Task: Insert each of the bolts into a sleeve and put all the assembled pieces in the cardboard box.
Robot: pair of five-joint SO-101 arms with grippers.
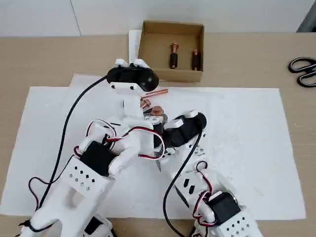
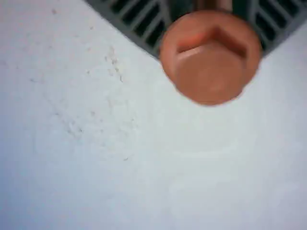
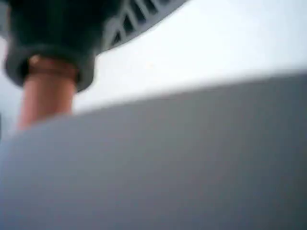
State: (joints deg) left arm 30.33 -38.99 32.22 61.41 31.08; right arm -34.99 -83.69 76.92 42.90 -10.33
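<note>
Two assembled pieces [image 1: 174,55] in cardboard box [image 1: 182,75]; copper bolts [image 1: 157,92] just outside.

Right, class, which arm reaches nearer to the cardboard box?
Left. The left arm has its black wrist end just beside the front corner of the cardboard box. The right arm ends farther back, over the white paper, clearly apart from the box.

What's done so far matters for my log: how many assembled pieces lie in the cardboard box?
2. In the cardboard box, the left piece lies near the middle and the right piece beside it, nearer the right wall. None seems hidden.
</note>
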